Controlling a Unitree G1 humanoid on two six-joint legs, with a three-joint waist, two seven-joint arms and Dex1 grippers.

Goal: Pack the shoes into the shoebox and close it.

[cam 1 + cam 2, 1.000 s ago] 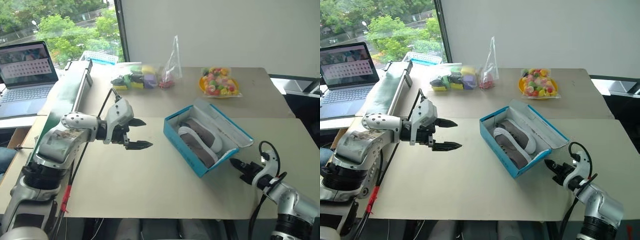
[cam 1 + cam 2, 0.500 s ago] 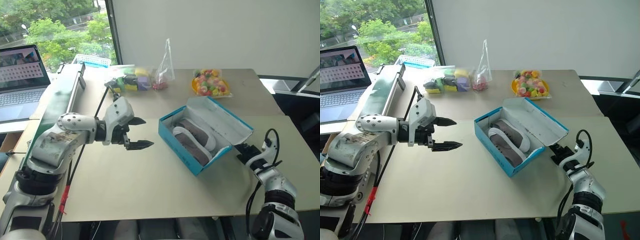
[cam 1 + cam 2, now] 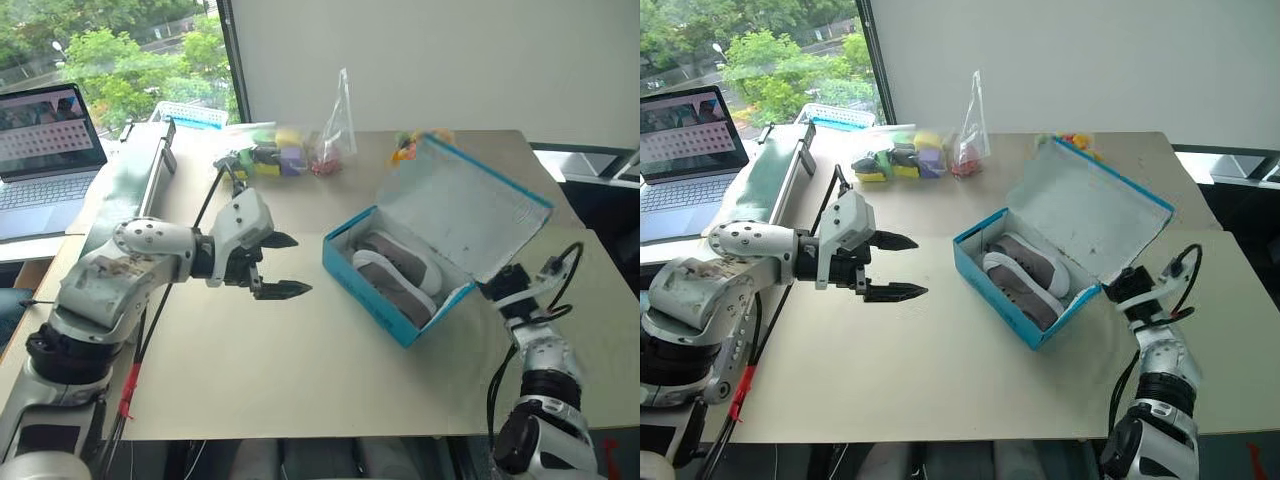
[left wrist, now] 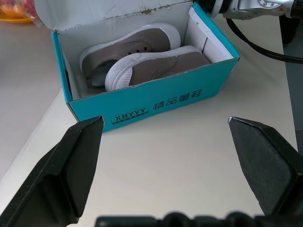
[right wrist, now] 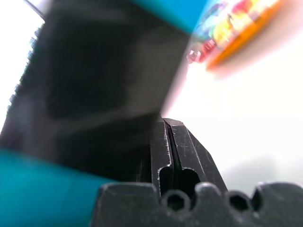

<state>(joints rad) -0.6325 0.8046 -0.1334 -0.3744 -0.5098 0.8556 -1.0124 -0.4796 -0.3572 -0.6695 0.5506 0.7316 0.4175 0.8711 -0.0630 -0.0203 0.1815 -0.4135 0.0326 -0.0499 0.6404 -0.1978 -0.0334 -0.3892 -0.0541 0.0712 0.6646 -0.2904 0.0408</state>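
Note:
The teal-blue shoebox (image 3: 372, 290) sits open at the table's middle right, with both grey-brown shoes (image 4: 142, 59) lying side by side inside it. Its hinged lid (image 3: 470, 215) stands tilted up on the far right side, white inside facing the shoes. My right gripper (image 3: 495, 290) is shut and empty, tucked under the lid's lower right corner, with the lid's blue outer face close against its fingertips (image 5: 165, 125). My left gripper (image 3: 300, 265) hovers open and empty above the table, left of the box and pointing at its printed long side (image 4: 151, 106).
Clear bags of colourful items (image 3: 270, 155) and an upright clear bag (image 3: 340, 125) line the far edge. A plate of sweets (image 3: 405, 148) peeks out behind the lid. A laptop (image 3: 45, 130) and a long green rail (image 3: 130, 190) stand at the left. The right arm's cable (image 3: 560, 270) loops near the box.
The lid has swung up from lying flat beside the box to standing tilted, and my right gripper has risen under it. The left gripper has stayed in place.

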